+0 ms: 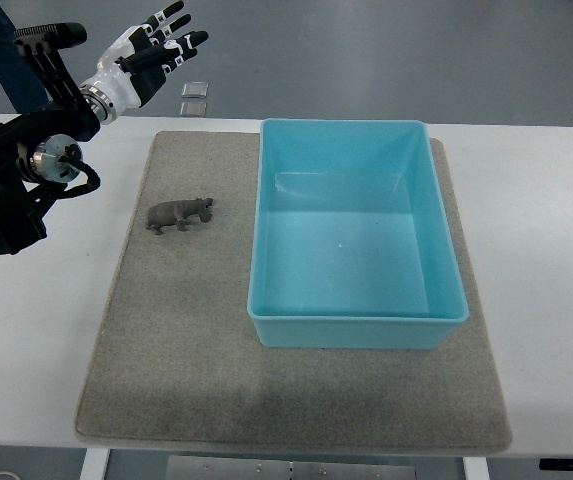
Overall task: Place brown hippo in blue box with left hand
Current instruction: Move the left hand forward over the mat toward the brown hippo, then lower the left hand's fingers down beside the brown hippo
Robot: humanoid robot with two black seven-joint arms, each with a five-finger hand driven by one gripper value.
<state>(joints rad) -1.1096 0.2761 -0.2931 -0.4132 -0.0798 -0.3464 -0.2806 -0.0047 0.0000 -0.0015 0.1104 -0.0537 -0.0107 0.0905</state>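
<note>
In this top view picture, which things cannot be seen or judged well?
- Right arm: out of the top view entirely.
- Left arm: cut off by the picture's left edge; only the left robot hand, fingers spread, and forearm show.
- Brown hippo: too small for detail.
- Person at the top left: cut off by the edge.

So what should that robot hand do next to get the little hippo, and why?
Probably bring the left hand down and toward the hippo. The hand hangs open beyond the table's far edge, holding nothing, while the hippo stands on the grey mat, left of the blue box, which has nothing in it.
</note>
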